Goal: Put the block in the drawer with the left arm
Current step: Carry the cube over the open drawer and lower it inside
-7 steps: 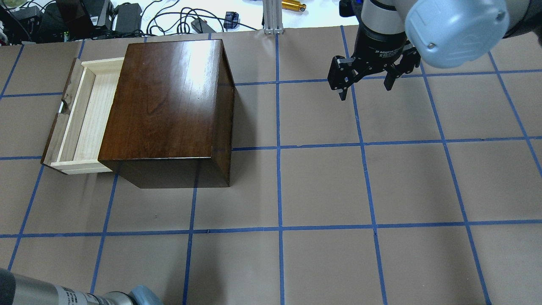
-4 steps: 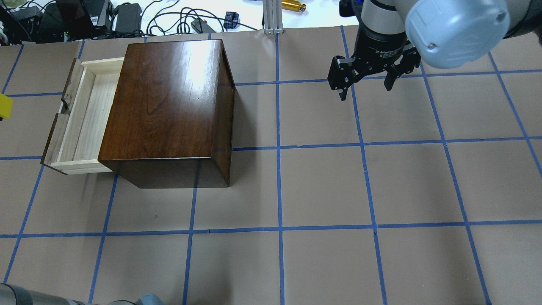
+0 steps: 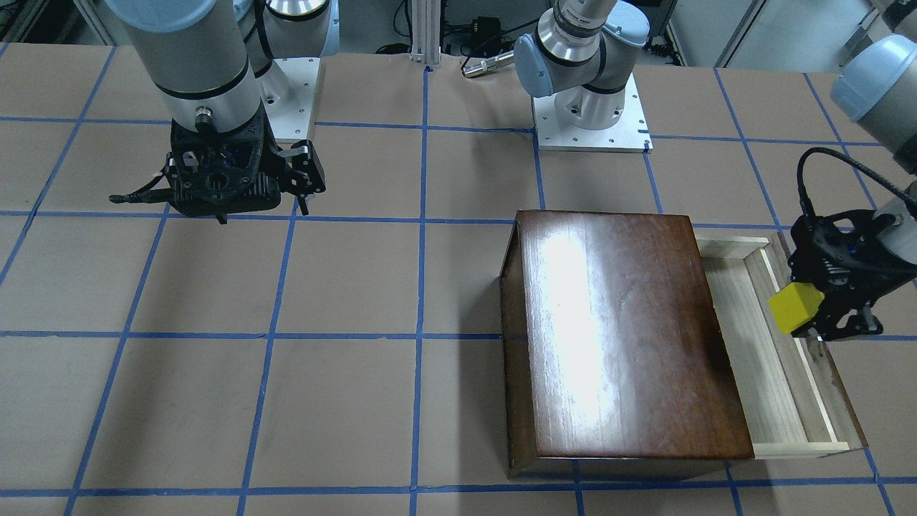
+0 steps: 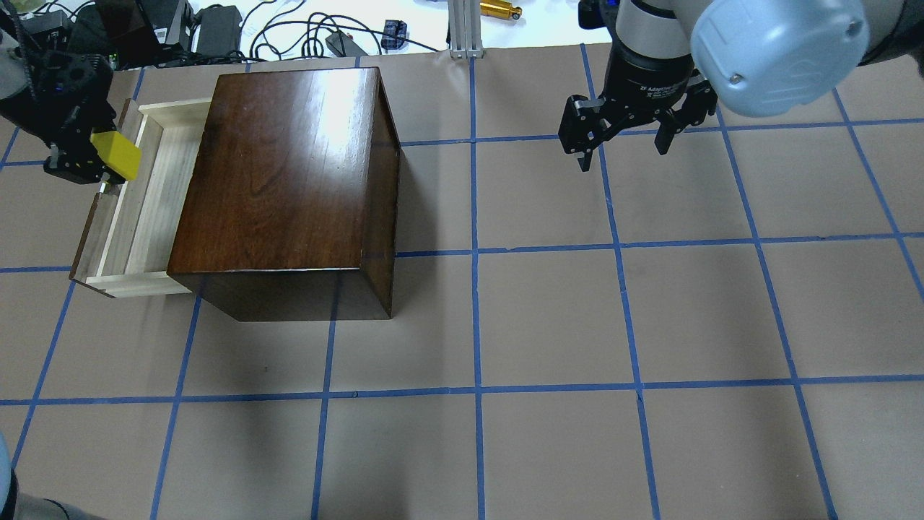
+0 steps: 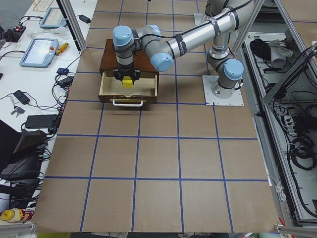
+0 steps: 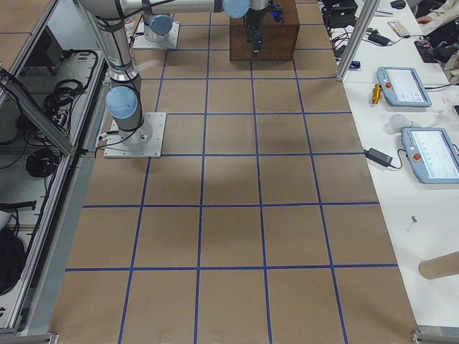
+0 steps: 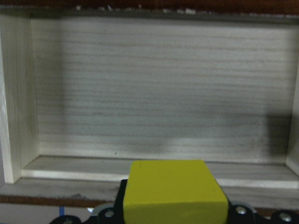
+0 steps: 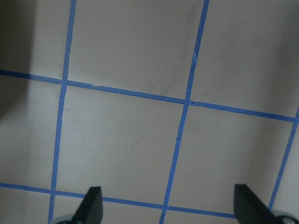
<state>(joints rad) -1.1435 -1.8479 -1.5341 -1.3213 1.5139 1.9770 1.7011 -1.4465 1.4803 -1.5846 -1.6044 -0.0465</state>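
Over the front edge of the open drawer (image 4: pixel 148 217), the left gripper (image 3: pixel 820 312) hangs with the block (image 4: pixel 115 154) clamped between its fingers, clear of the wood and not touching anything else. From overhead the block sits about above the drawer's dark front panel, towards the far end of the tray; the left wrist view puts it low in the picture, with the front wall just beneath and the bare pale floor spread out ahead. How high it is above that floor is hard to tell. The drawer is pulled well out of the box (image 4: pixel 281 173) and nothing lies in it. The right gripper (image 4: pixel 624 148) is well apart on the other side of the table (image 4: pixel 548 318), its fingers spread with nothing between them, hovering over bare paper. As I judge it, the task is past the halfway mark: the block is picked up and brought to the drawer, and the drawer needs no further opening. What remains is the placing itself: a small shift inward so the block is plainly over the floor and not the front wall, a descent into the tray, letting go, and lifting the arm away. The risk seems to be release too near the panel, where the block could catch the rim and tip out.
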